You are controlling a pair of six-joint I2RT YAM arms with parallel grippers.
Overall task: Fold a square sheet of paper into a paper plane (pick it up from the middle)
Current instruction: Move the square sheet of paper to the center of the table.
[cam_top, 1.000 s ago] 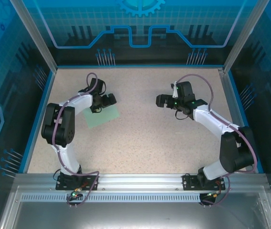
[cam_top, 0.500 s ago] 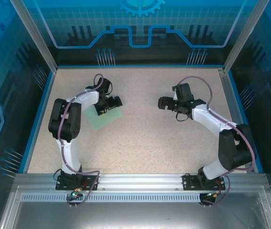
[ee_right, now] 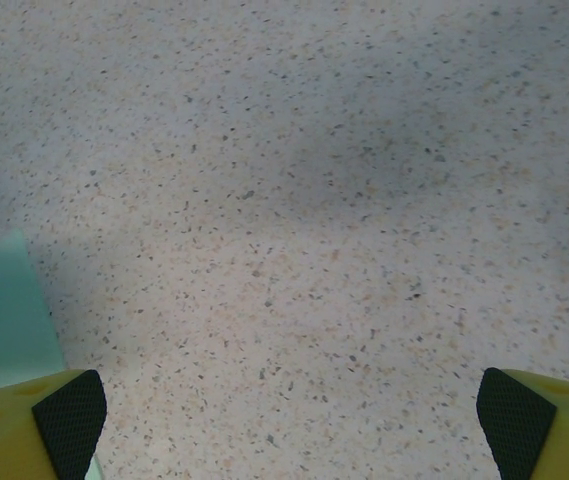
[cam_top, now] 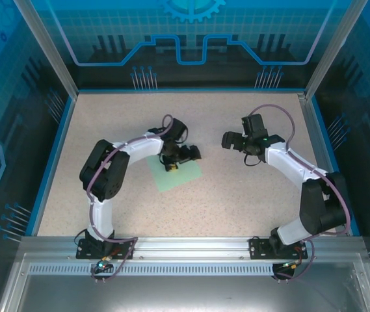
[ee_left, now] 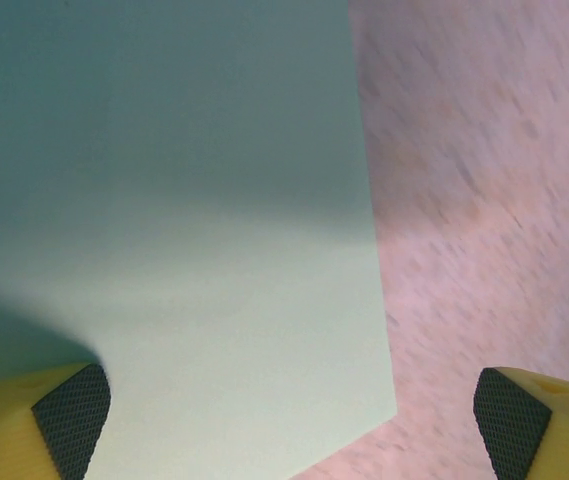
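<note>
Paper: square sheet of paper (ee_left: 184, 250), light, limp, slippery.
Hold: none, just the edge between left gripper (ee_left: 294, 425) fingers.
Fingers: spread, empty, right gripper (ee_right: 294, 410) too; touching perhaps not.

I am operating inside an enclosed robotics lab cell. Aluminium frame posts (cam_top: 49, 49) are holding translucent blue wall panels (cam_top: 191, 39), which are carrying a printed grid, circuit-style traces and a gear emblem (cam_top: 191, 8). A blue border (cam_top: 52, 169) is edging the speckled beige tabletop (cam_top: 237, 195), and the same speckled surface is showing in both wrist views. My left arm base (cam_top: 100, 244) and right arm base (cam_top: 279, 246) are sitting bolted to a slotted aluminium rail (cam_top: 191, 247) at the near edge, ahead of a bare sheet-metal deck (cam_top: 171, 292).
</note>
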